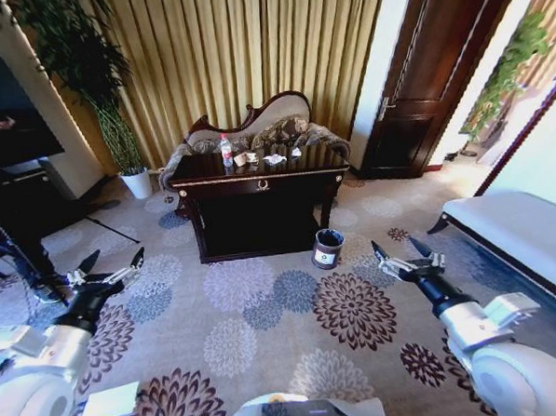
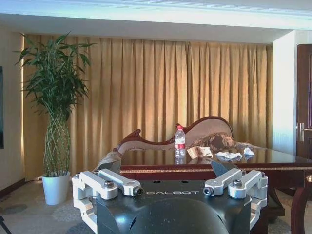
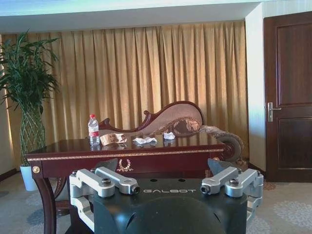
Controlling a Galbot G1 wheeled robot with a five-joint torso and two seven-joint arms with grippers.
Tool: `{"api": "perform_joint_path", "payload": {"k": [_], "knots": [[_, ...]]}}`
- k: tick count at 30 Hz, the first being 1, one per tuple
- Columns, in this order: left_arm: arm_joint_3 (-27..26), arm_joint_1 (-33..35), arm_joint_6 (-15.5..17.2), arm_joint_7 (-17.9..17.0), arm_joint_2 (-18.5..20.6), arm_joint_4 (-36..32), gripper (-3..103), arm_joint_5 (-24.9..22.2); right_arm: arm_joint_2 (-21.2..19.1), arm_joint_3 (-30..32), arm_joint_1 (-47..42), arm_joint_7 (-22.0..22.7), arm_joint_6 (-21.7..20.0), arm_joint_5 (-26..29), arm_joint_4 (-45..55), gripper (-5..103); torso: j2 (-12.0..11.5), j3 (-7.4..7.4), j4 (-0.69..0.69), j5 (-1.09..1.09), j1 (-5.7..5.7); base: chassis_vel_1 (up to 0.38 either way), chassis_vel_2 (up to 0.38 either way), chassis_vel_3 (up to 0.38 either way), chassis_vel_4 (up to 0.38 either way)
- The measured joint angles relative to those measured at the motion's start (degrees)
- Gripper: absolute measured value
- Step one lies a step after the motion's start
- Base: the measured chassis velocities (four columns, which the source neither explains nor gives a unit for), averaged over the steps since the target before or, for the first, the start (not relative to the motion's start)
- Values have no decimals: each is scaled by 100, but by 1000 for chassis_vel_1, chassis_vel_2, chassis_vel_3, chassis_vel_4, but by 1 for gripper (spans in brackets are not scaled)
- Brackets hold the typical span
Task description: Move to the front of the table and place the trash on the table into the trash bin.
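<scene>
Nearest the robot, both arms were held out high over the patterned carpet, well short of the counter. The left gripper hung at the left with its jaws spread wide and nothing between them. The right gripper hung at the right, jaws likewise wide and empty.

Farther on, the bin stood on the carpet just beside the counter's front right leg. The counter stood beyond it, dark and glossy, with a gold ornament on its drawer.

On its top lay the trash: the bottle stood upright toward the left, the tan wad lay just beside it, and the tissue lay near the middle.

Behind the counter sat a chaise, then gold curtains. A plant stood at the left and a dark door at the right.
</scene>
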Motion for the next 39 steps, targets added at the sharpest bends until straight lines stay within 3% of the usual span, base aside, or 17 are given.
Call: {"api": "perform_joint_path", "payload": {"k": [39], "knots": [[4, 18, -28, 124, -25, 19, 100, -11, 38, 6, 24, 147, -76, 27, 0, 100, 0, 0, 0, 0, 0, 0, 0, 0, 0]]}}
